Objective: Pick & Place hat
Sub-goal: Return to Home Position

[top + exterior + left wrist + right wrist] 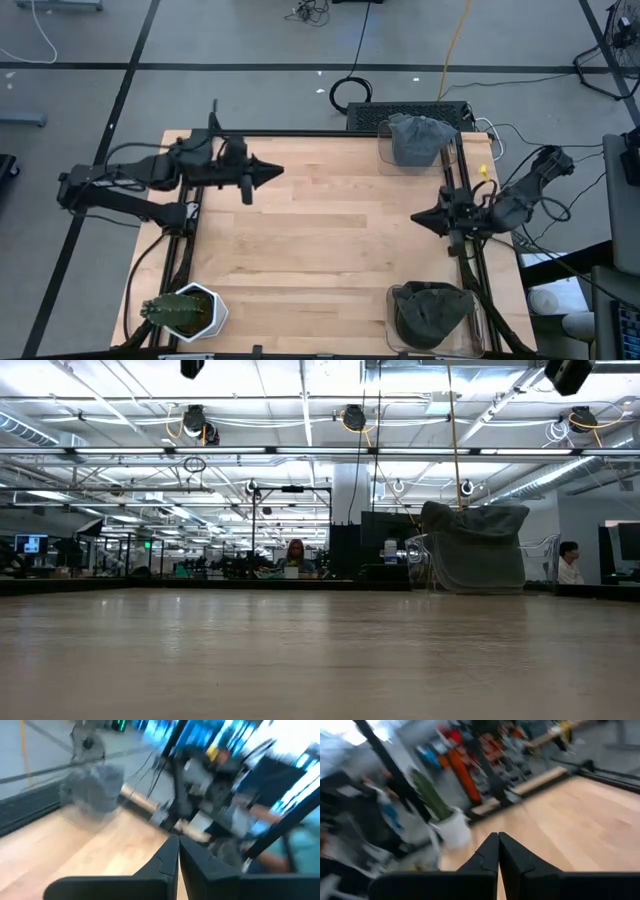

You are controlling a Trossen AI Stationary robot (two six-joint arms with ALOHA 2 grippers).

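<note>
A grey hat [416, 139] sits on a clear container [384, 162] at the table's far right; it also shows in the low view [476, 546] and in the left wrist view [93, 787]. A darker hat [430, 312] sits in a second clear container [481, 330] at the near right. My left gripper [272, 172] hovers shut over the far left of the table, pointing right, with nothing between its fingers [170, 860]. My right gripper [418, 216] hovers shut at the right edge, between the two hats, pointing left, and it too holds nothing [498, 851].
A cactus in a white pot [186, 311] stands at the near left corner, also seen in the right wrist view [449, 824]. The wooden tabletop [320, 240] lies bare between the arms. A black box [405, 115] sits behind the far edge.
</note>
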